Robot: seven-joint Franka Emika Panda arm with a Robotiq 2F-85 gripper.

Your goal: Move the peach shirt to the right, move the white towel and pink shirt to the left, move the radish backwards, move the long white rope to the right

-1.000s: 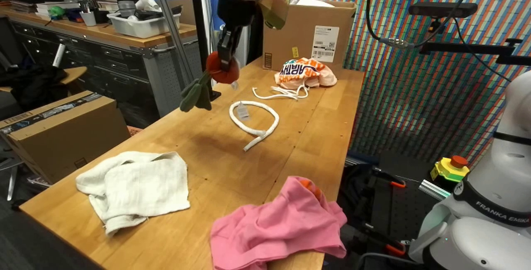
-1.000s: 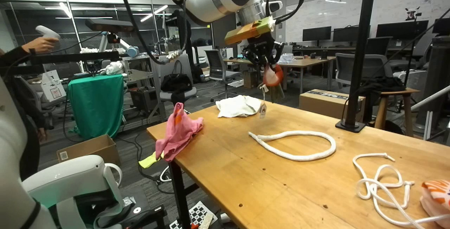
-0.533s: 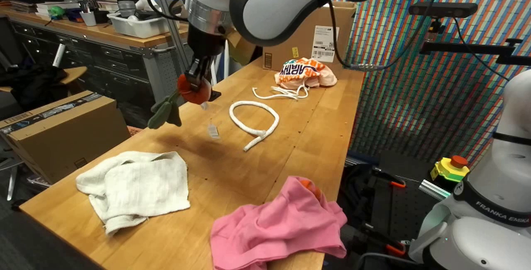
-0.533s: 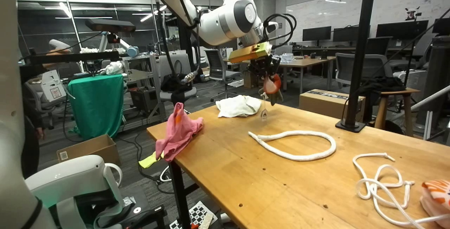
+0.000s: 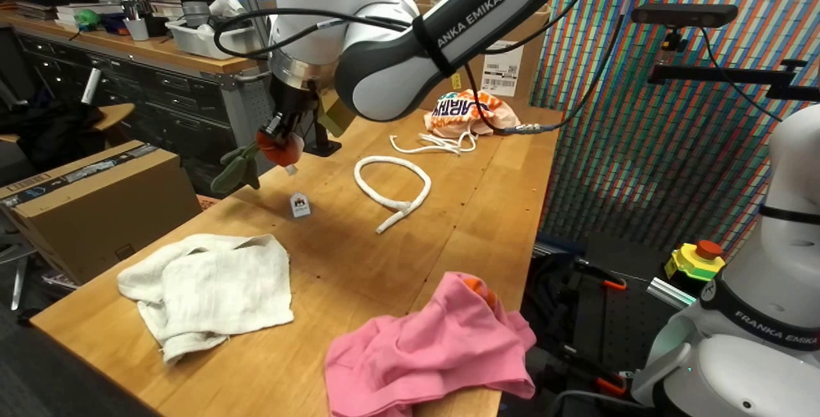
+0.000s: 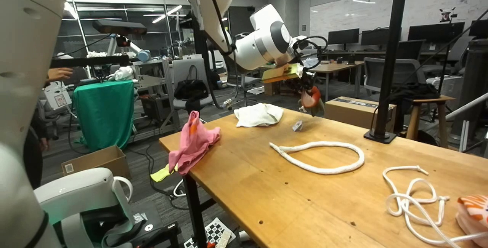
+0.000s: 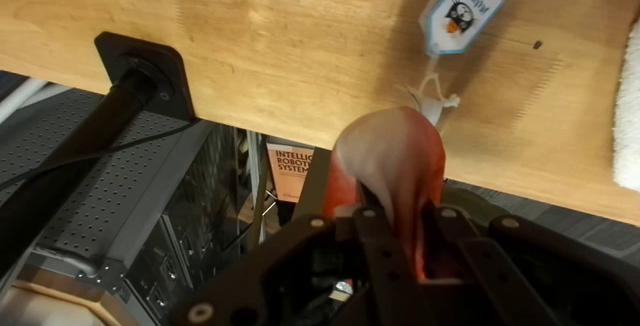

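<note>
My gripper (image 5: 282, 127) is shut on the red plush radish (image 5: 282, 151) and holds it above the table by its long edge. The radish's green leaves reach out past that edge, and its white tag hangs over the wood. The wrist view shows the radish (image 7: 392, 150) between the fingers (image 7: 400, 206). The white towel (image 5: 214, 289) and the pink shirt (image 5: 426, 353) lie at the near end. The long white rope (image 5: 426, 189) lies in a loop mid-table. The peach shirt (image 5: 474, 116), with white cords, is bunched at the far end. All show in both exterior views.
A black pole base (image 5: 322, 148) stands on the table edge close to the gripper. A large cardboard box (image 5: 432, 68) stands behind the peach shirt. Another box (image 5: 109, 205) is beside the table, below its edge. The pink shirt overhangs the table edge (image 6: 228, 198).
My gripper has carried the radish lower and out toward the table's edge, leftward in an exterior view, with its tag swinging along. The cloths and rope have not moved.
</note>
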